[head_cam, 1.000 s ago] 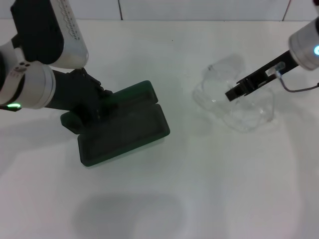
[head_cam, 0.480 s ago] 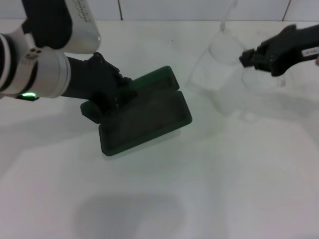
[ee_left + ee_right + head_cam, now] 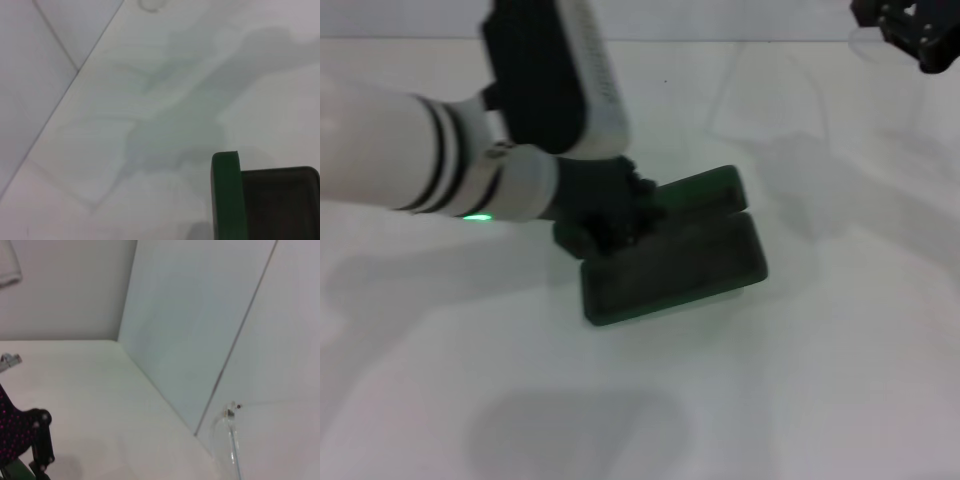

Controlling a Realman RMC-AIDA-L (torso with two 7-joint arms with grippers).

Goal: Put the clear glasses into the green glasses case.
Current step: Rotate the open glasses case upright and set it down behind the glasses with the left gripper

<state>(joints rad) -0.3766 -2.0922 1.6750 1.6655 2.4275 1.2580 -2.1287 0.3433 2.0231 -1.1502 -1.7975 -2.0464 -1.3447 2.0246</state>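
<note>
A: What has changed since a second ago?

B: The green glasses case [image 3: 672,250] has been carried rightward across the bench [image 3: 840,380] by the left end effector [image 3: 605,215], which is closed on its rear edge; the case is held open, lining upward. The clear glasses [image 3: 770,95] have been lifted off the bench by the right end effector [image 3: 910,25], now at the far upper right corner of the head view.

A: What is meant by that for the task?

B: It is judged that the carry is under way: the two are being brought together, with the placing not yet done.

A: What is hard to make out?

B: The glasses are seen only as faint outlines hanging above the bench; one clear arm [image 3: 231,440] is shown in the right wrist view. The right end effector is cut off, yet a grip on the glasses is implied. In the left wrist view only a corner of the case [image 3: 227,195] is shown.
</note>
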